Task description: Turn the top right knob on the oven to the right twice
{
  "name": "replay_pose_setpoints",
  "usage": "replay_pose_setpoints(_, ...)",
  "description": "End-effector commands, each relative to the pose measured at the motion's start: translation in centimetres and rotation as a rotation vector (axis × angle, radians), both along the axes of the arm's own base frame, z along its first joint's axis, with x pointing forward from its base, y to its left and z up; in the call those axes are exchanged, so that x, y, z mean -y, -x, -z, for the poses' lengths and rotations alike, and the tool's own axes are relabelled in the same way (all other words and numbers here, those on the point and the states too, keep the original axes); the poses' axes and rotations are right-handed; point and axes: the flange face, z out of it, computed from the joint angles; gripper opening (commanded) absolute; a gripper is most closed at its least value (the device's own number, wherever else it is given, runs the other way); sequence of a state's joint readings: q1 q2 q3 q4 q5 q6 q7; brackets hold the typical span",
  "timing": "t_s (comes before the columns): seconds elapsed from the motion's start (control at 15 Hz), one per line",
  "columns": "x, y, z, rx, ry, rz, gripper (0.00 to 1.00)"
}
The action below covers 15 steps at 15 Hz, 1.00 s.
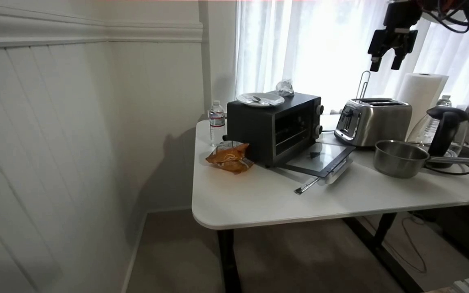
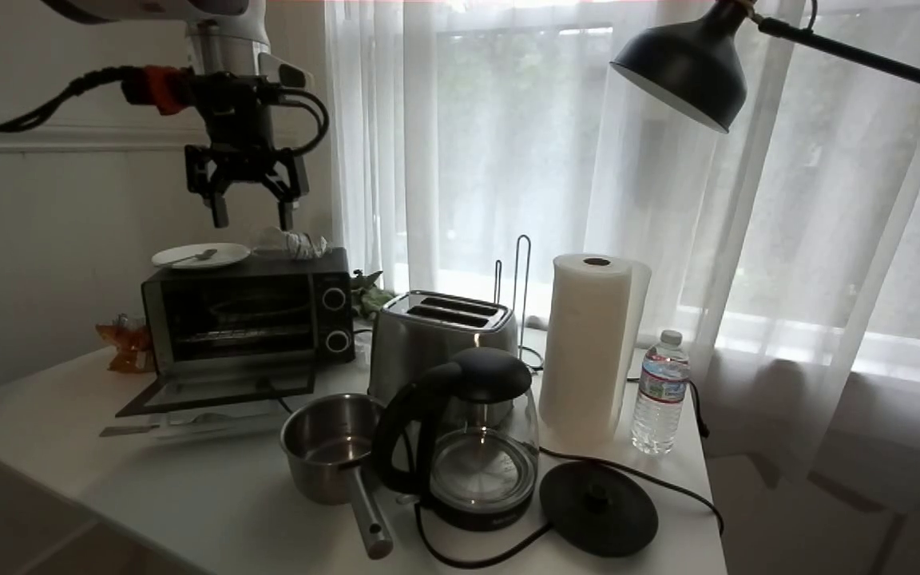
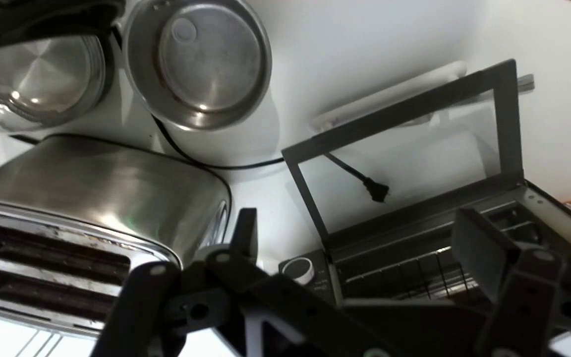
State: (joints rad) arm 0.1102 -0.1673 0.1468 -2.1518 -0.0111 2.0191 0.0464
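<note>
Presently, in an exterior view, the oven (image 2: 238,315) stands on the table (image 2: 212,487), door (image 2: 216,389) lowered, upper knob (image 2: 333,299) between two and three o'clock; toaster (image 2: 412,343) near it at three; gripper (image 2: 253,217) above at twelve, fingers (image 2: 220,212) spread apart.

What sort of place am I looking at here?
Perhaps a makeshift kitchen corner, maybe in a home: an oven, a toaster and a kettle stand together on a white table.
</note>
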Motion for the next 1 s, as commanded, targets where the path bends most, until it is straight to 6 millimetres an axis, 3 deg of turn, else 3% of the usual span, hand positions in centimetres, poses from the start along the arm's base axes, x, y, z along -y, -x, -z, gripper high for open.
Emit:
replay_pose_setpoints(0.0, -2.3, -2.3, 1.2, 0.084, -0.011, -0.061, 1.0)
replay_pose_setpoints(0.13, -3.1, -3.8, 2.3, 0.132, -0.018, -0.077, 1.0)
replay_pose_setpoints(0.2, -2.4, -2.2, 1.6, 0.098, -0.031, -0.051, 1.0)
replay_pose_setpoints(0.4, -2.8, -3.5, 3.0, 0.112, -0.033, -0.061, 1.0)
replay_pose_setpoints(0.8, -2.9, -3.7, 2.7, 0.118, -0.034, -0.062, 1.0)
replay_pose_setpoints(0.93, -3.7, -4.7, 3.6, 0.153, -0.03, -0.072, 1.0)
